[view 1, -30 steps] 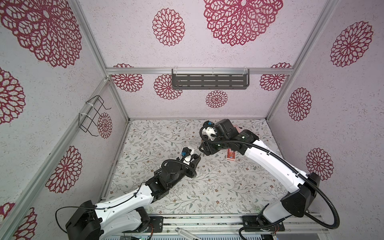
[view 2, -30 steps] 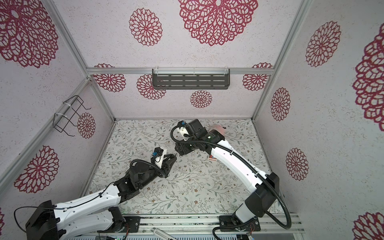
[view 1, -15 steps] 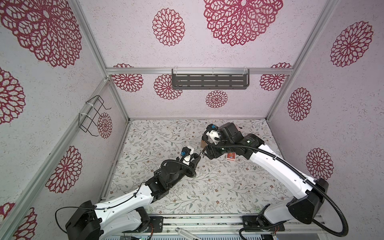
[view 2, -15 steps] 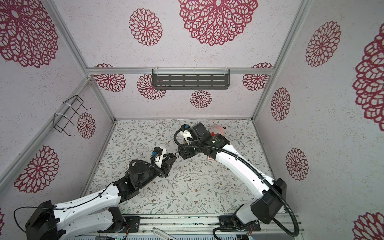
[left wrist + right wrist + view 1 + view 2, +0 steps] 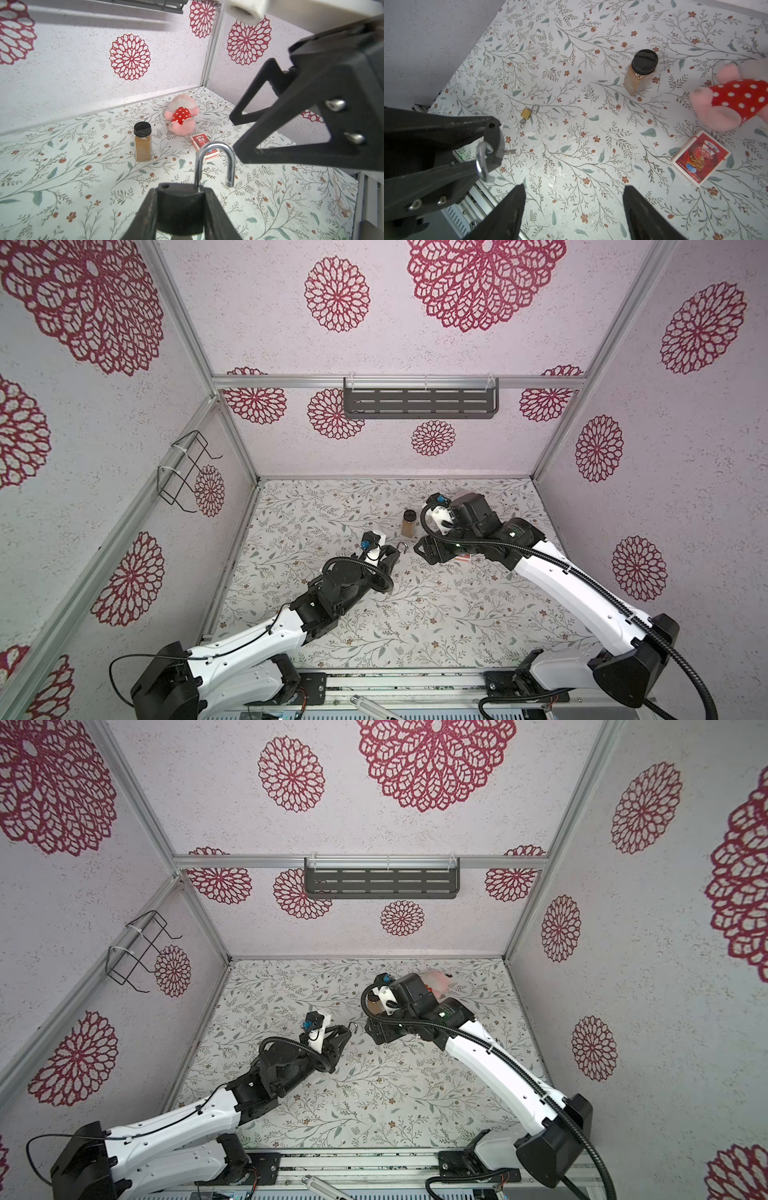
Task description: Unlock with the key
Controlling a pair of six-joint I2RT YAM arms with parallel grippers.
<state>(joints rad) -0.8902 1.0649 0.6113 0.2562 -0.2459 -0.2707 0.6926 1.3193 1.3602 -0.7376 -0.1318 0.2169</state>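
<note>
Left wrist view cuts off the lower part of the padlock, so its keyhole side is hidden between the two black fingers of the left tool, which is closed narrow on the black body. The shackle is open: one leg sits in the body and the free leg hangs clear of it. Its bow covers a part of the red card box.

In the right wrist view a thin metal ring shows behind the body. I cannot tell if a key is on it.

In both top views the padlock is held over the middle of the table. Its long axis runs from body to shackle toward about 2 o'clock. The right tool stands just beside the shackle at 3 o'clock, apart from it. Its fingers are spread wide with nothing between them.

The spice jar stands upright at 12 o'clock from the shackle. The plush toy is mostly hidden behind the right arm. A small brass lock lies on the table.
</note>
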